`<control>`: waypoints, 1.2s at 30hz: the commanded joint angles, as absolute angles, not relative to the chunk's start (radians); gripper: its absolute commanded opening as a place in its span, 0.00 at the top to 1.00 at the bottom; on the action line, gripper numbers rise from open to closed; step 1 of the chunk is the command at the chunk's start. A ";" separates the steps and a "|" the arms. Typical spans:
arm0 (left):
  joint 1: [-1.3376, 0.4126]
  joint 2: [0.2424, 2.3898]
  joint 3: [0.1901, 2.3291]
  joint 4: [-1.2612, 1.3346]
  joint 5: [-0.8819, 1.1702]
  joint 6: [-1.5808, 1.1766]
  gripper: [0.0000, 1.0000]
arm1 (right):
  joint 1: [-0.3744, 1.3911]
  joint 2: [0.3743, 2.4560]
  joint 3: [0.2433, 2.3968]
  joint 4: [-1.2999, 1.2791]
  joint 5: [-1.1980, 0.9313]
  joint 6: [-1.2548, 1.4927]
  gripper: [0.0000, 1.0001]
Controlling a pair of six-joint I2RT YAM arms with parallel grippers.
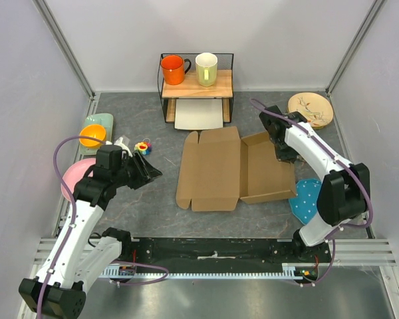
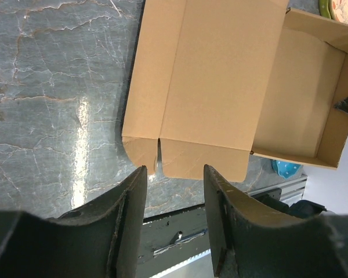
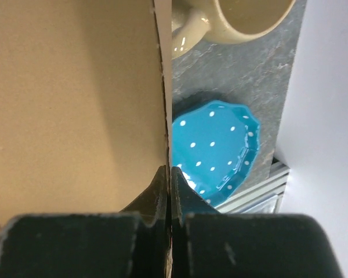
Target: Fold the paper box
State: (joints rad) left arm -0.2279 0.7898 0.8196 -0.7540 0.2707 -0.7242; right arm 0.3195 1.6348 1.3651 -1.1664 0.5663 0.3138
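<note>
The paper box [image 1: 213, 169] is brown cardboard lying in the middle of the table. Its left half is a flat lid panel with flaps, its right half a shallow tray with raised walls. It also shows in the left wrist view [image 2: 214, 87]. My right gripper [image 1: 284, 156] is shut on the tray's right wall, whose thin edge [image 3: 75, 104] runs up from between my closed fingertips [image 3: 169, 169]. My left gripper [image 1: 149, 174] is open and empty, left of the box and apart from it, with the box's near left corner beyond its fingertips [image 2: 174, 171].
A wooden shelf [image 1: 197, 85] at the back holds an orange mug [image 1: 173, 69] and a pale mug [image 1: 206, 68], with a white tray [image 1: 199, 114] beneath. A blue dotted dish [image 1: 309, 199] lies right of the box. A cream mug [image 3: 243, 17], a beige plate [image 1: 310, 108], a pink plate [image 1: 73, 176], an orange bowl [image 1: 92, 135] and a small toy [image 1: 143, 147] are nearby.
</note>
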 commanded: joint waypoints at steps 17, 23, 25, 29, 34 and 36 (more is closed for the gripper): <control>-0.265 1.020 1.500 -0.971 0.088 -0.724 0.51 | 0.386 0.985 0.987 -0.821 0.052 1.081 1.00; -0.273 1.023 1.476 -0.979 0.048 -0.768 0.50 | 0.520 0.920 0.871 -0.733 0.192 1.383 1.00; -0.279 1.012 1.460 -0.997 0.014 -0.785 0.50 | 0.581 0.928 0.853 -0.727 0.269 1.455 1.00; -0.304 1.002 1.485 -1.043 -0.115 -0.814 0.50 | 0.690 0.966 0.779 -0.644 0.362 1.635 1.00; -0.344 1.006 1.503 -1.078 -0.159 -0.839 0.50 | 0.899 1.126 0.768 -0.621 0.483 1.909 1.00; -0.354 0.999 1.487 -1.081 -0.166 -0.845 0.50 | 0.980 1.204 0.791 -0.632 0.529 1.983 1.00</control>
